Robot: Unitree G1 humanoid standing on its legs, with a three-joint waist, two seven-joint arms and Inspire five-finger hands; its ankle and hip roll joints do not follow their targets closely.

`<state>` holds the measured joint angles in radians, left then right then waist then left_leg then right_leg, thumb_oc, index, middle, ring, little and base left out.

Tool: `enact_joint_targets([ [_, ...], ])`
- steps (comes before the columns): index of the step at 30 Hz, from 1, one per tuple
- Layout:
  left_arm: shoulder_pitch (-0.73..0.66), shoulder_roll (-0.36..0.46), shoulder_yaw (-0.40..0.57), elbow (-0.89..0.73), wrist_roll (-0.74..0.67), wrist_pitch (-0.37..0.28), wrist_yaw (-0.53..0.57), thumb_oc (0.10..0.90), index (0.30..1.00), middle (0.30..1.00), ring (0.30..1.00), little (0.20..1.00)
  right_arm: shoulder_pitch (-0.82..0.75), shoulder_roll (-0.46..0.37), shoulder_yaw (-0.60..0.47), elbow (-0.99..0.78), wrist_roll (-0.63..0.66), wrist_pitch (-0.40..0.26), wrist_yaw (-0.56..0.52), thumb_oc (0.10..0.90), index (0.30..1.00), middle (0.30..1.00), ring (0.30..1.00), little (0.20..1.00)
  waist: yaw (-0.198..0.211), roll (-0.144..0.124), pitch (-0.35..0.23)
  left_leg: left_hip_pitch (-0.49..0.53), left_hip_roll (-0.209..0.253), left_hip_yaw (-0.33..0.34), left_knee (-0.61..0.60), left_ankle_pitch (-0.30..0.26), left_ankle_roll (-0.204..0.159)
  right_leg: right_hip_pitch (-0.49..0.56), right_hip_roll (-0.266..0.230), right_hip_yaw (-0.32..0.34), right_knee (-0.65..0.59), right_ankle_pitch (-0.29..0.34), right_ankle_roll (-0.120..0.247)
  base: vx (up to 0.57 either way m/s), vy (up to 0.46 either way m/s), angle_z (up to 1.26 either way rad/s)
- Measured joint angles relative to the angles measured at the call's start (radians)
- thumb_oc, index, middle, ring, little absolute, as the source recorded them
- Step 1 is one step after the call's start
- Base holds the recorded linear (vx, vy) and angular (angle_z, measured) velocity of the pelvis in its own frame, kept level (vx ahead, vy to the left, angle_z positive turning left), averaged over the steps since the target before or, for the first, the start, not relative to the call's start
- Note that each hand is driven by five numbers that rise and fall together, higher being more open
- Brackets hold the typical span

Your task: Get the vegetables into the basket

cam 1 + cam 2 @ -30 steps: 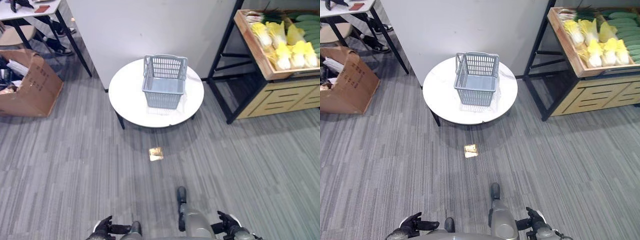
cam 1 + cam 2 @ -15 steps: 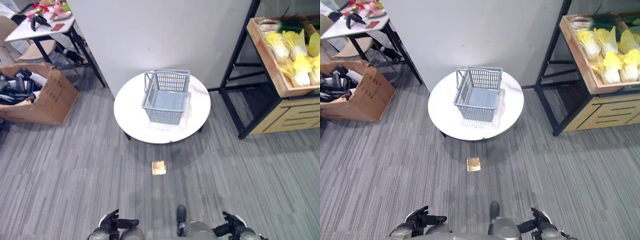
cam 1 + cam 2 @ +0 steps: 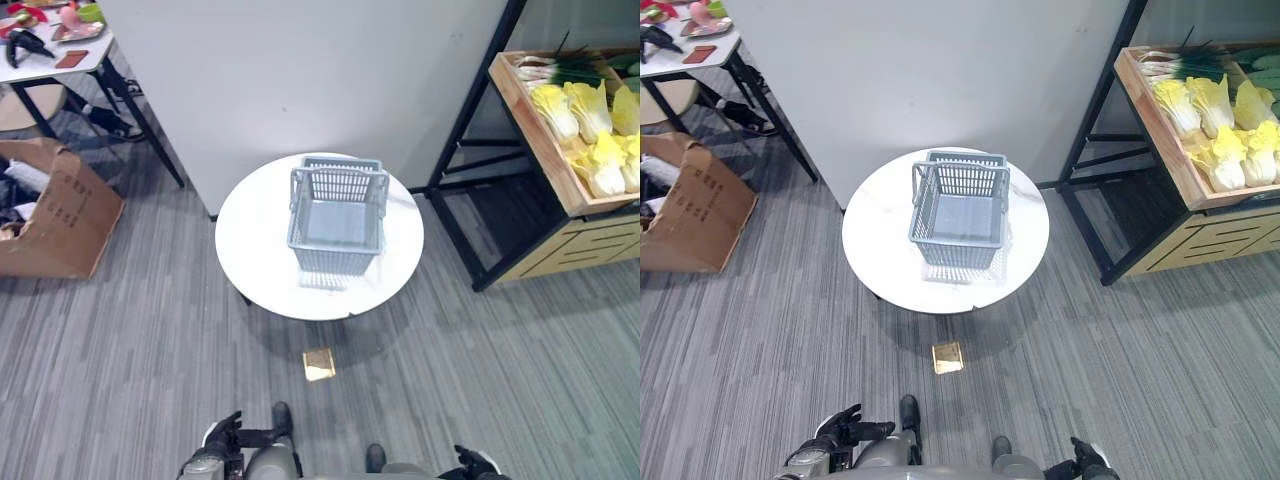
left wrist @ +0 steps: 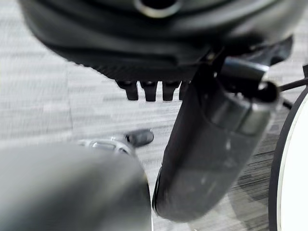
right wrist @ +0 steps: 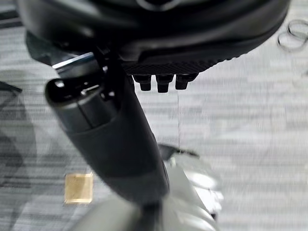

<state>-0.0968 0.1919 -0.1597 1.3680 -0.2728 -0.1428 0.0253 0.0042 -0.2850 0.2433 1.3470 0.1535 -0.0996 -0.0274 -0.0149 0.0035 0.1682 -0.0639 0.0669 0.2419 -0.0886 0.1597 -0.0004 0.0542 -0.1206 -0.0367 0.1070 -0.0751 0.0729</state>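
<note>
Grey basket point(image 3: 337, 215) stands empty on a round white table point(image 3: 255, 250), well ahead of both hands. Vegetables point(image 3: 585, 125) lie in a wooden crate point(image 3: 530, 115), far ahead-right. Left hand point(image 3: 222, 443) and right hand point(image 3: 1086, 462) hang low, fingers relaxed, holding nothing.

Both eye views look steeply down, sharing the basket point(image 3: 336, 214) on the round table point(image 3: 250, 250); wrist views face carpet closely.
</note>
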Motion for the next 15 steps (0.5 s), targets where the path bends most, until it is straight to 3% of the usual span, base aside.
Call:
enact_joint_targets([
  [3,0.004,0.026,-0.029,-0.001,0.009,0.006,0.004,0.9,1.0,1.0,1.0,1.0,-0.023,0.002,0.001,-0.009,-0.002,0.001,-0.004,0.9,1.0,1.0,1.0,1.0,0.002,-0.02,-0.005,0.027,-0.028,0.02,0.001,-0.034,0.042,-0.092,-0.035,0.012,0.213,-0.02,0.04,0.13,0.24,-0.12],
  [6,0.009,0.032,-0.045,-0.004,0.019,0.008,0.005,0.9,1.0,1.0,1.0,1.0,-0.041,0.002,0.002,-0.014,-0.003,0.004,-0.011,0.9,1.0,1.0,1.0,1.0,0.019,-0.03,-0.004,0.068,-0.038,0.043,0.0,-0.067,0.061,-0.164,-0.052,0.015,0.392,-0.008,0.072,0.14,0.132,-0.11],
  [8,0.017,0.032,-0.044,-0.005,0.019,0.008,0.006,0.9,1.0,1.0,1.0,1.0,-0.041,0.002,0.009,-0.014,-0.005,0.004,-0.015,0.9,1.0,1.0,1.0,1.0,0.026,-0.035,-0.008,0.086,-0.039,0.047,0.0,-0.084,0.07,-0.185,-0.062,0.001,0.433,-0.031,0.082,0.15,0.05,-0.17],
  [9,0.02,0.031,-0.042,-0.005,0.019,0.008,0.008,0.9,1.0,1.0,1.0,1.0,-0.043,0.003,0.013,-0.02,-0.007,0.004,-0.016,0.9,1.0,1.0,1.0,1.0,0.026,-0.036,-0.008,0.095,-0.036,0.049,0.0,-0.101,0.078,-0.194,-0.066,-0.021,0.417,-0.064,0.081,0.11,0.003,-0.14],
  [11,0.021,0.032,-0.042,0.004,0.019,0.008,0.008,0.9,1.0,1.0,1.0,1.0,-0.043,0.004,0.03,-0.027,-0.008,0.001,-0.015,0.9,1.0,1.0,1.0,1.0,0.014,-0.035,-0.007,0.103,-0.02,0.049,0.0,-0.104,0.076,-0.204,-0.051,-0.044,0.285,-0.067,0.072,0.15,-0.019,-0.07],
  [13,0.024,0.034,-0.039,0.011,0.02,0.008,0.007,0.9,1.0,1.0,1.0,1.0,-0.041,0.012,0.038,-0.036,-0.008,0.0,-0.015,0.9,1.0,1.0,1.0,1.0,0.002,-0.043,-0.011,0.107,-0.012,0.046,0.0,-0.105,0.053,-0.205,-0.051,-0.053,0.13,-0.015,0.071,0.15,-0.057,0.04],
  [14,0.031,0.039,-0.031,0.011,0.02,0.006,0.007,0.9,1.0,1.0,1.0,1.0,-0.04,0.021,0.043,-0.037,-0.008,0.001,-0.015,0.9,1.0,1.0,1.0,1.0,-0.002,-0.065,-0.018,0.111,-0.015,0.037,-0.001,-0.107,0.026,-0.196,-0.057,-0.05,0.014,0.047,0.07,0.12,-0.068,0.29],
  [15,0.032,0.039,-0.022,0.018,0.022,0.009,0.01,0.9,1.0,1.0,1.0,1.0,-0.033,0.029,0.046,-0.035,-0.008,0.002,-0.013,0.9,1.0,1.0,1.0,1.0,-0.016,-0.059,-0.018,0.117,-0.003,0.009,-0.006,-0.104,-0.004,-0.156,-0.037,-0.06,-0.042,0.121,0.057,0.11,-0.081,0.3],
])
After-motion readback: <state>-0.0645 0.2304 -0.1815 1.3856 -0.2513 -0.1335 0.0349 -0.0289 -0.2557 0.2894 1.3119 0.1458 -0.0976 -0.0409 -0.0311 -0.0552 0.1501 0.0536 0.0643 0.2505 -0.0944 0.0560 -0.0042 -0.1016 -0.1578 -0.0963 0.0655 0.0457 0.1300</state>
